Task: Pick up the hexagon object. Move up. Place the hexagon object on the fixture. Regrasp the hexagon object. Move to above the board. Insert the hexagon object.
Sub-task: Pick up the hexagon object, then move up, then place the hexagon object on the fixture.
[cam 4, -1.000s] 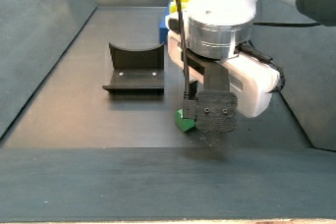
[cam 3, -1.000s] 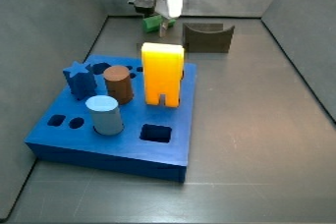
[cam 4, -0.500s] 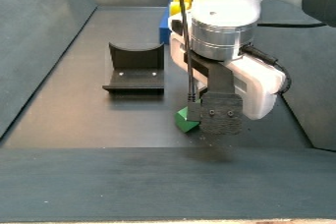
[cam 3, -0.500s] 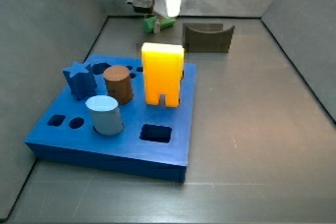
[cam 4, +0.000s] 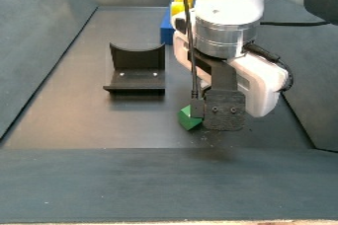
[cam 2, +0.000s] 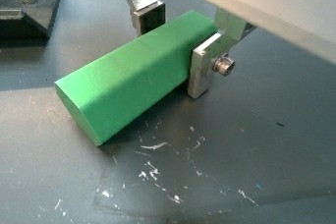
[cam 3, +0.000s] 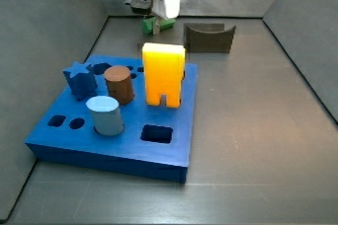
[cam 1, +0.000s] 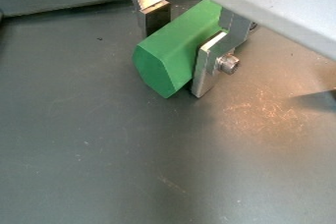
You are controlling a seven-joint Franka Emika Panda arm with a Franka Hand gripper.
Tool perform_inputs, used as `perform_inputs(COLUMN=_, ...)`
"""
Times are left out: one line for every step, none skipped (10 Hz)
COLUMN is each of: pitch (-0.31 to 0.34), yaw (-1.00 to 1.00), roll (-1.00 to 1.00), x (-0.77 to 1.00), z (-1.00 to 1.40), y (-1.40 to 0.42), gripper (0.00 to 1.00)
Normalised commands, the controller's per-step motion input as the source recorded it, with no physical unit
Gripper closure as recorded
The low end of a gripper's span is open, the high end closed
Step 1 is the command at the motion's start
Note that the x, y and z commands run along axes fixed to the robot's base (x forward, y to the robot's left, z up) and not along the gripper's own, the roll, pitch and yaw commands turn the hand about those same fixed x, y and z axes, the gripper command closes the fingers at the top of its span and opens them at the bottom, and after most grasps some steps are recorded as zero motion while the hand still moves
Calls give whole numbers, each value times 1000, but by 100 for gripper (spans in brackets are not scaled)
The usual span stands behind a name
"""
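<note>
Stage: you are at the first step, the pick-up; lifting, resting on the fixture, regrasping and insertion are all left, as far as you can judge.
Claw: the claw [cam 2: 178, 39] sits low at the far end of the grey tabletop [cam 3: 251, 130], its flat silver plates closed onto the piece's sides.
Piece: the bright green, smooth-faced hexagonal prism [cam 2: 132, 85] lies lengthwise between the fingers [cam 1: 211, 63]; whether it is clear of the tabletop you cannot tell.
Fixture: the dark olive-grey U-shaped block [cam 3: 209, 37] with a curved notch stands empty, just beside the claw.
Board: the flat blue square base [cam 3: 126, 133] carries a brown cylinder [cam 3: 119, 83], a light-blue cylinder [cam 3: 105, 115] and a yellow-orange arch block [cam 3: 165, 73].
Surface: matte, scuffed with pale scratches near the prism.
</note>
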Motion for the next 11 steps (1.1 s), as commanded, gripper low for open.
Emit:
perform_inputs(pitch=0, yaw=0, roll=0, x=0, z=0, y=0, gripper=100)
perform_inputs(pitch=0, yaw=0, roll=0, x=0, z=833, y=0, gripper=100)
perform_inputs(pitch=13, yaw=27, roll=-5, x=-37, z=818, y=11, gripper=100)
perform_inputs(pitch=34, yaw=24, roll=-3, x=-61, z=737, y=6, gripper=100)
perform_inputs(pitch=51, yaw=11, roll=11, x=-38, z=583, y=6, gripper=100)
perform_inputs(pitch=69, yaw=2, roll=22, x=-24, z=447, y=7, gripper=100)
perform_inputs(pitch=75, yaw=-5, roll=33, x=-21, z=352, y=8, gripper=100)
perform_inputs(pitch=0, yaw=0, roll=0, x=0, z=1000, y=0, gripper=100)
perform_inputs(pitch=-1, yaw=-1, roll=11, x=-1, z=1000, y=-3, gripper=100)
perform_inputs(pitch=14, yaw=-6, roll=33, x=-11, z=1000, y=-2, gripper=100)
perform_inputs(pitch=28, yaw=-9, roll=48, x=-16, z=1000, y=-1, gripper=100)
